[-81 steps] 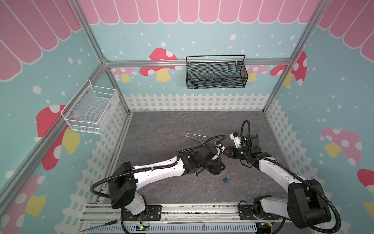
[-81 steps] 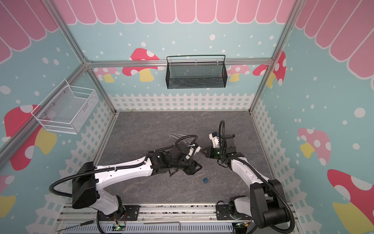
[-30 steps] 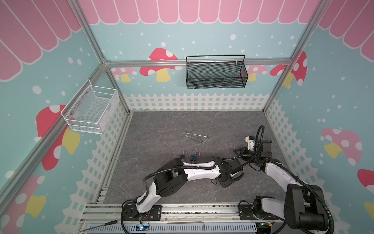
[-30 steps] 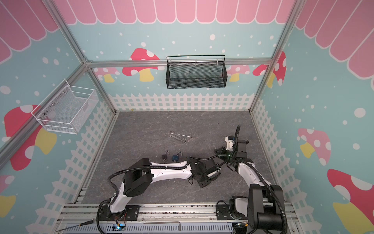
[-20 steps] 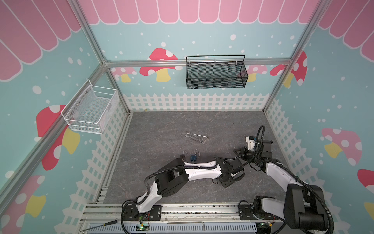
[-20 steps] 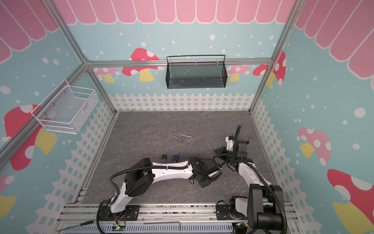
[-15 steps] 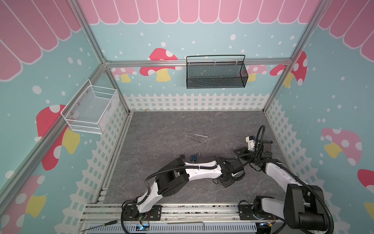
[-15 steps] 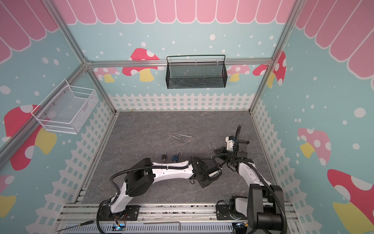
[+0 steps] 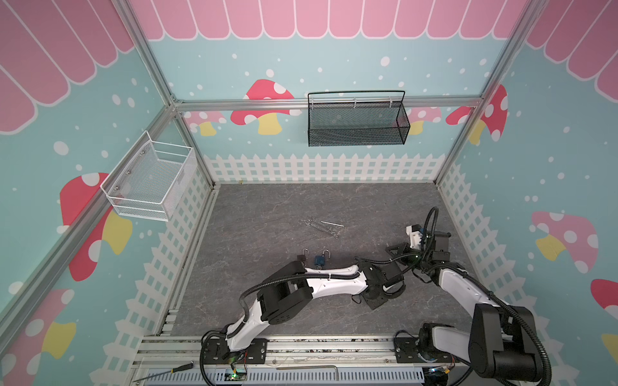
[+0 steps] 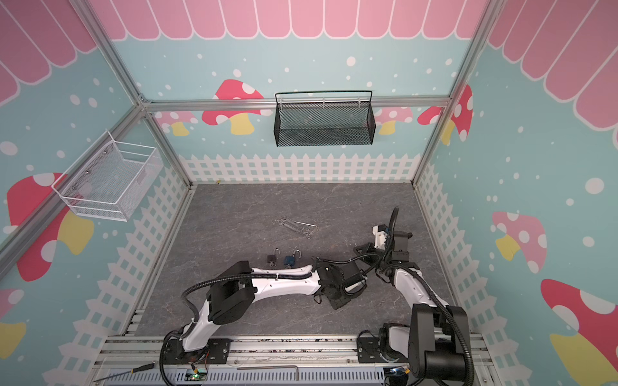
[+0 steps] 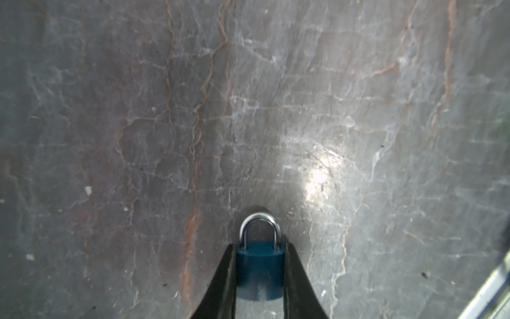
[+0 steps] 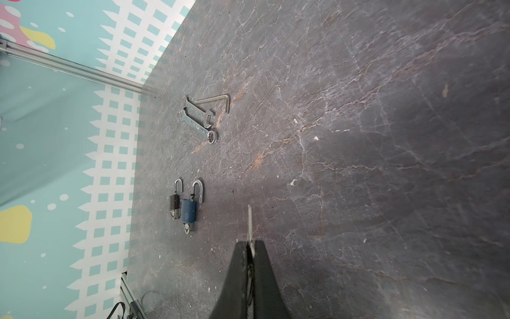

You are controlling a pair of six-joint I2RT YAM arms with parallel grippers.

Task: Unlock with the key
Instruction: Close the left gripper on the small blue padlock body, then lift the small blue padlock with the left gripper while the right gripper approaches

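Observation:
In the left wrist view a small blue padlock (image 11: 259, 272) with its silver shackle (image 11: 259, 229) closed lies on the grey floor. My left gripper (image 11: 259, 250) is shut on it, and both black fingers (image 11: 229, 276) press flat on the sides of its body. In both top views the left gripper (image 9: 381, 294) (image 10: 339, 294) points down at the front right and hides this padlock. My right gripper (image 12: 249, 244) is shut on the key (image 12: 249, 223), whose thin blade sticks out past the tips. It hovers just behind the left wrist (image 9: 396, 250).
Two other padlocks, a dark one (image 9: 302, 257) (image 12: 174, 201) and a blue one (image 9: 320, 260) (image 12: 189, 211), lie mid-floor with open shackles and keys in them. Wrenches and a hex key (image 9: 322, 225) (image 12: 204, 116) lie farther back. A black basket (image 9: 356, 120) and a white basket (image 9: 150, 182) hang on the walls.
The left arm swung to the front right and came down over the blue padlock, and its jaws narrowed onto the body. The right gripper drew back to the right, still holding the key.

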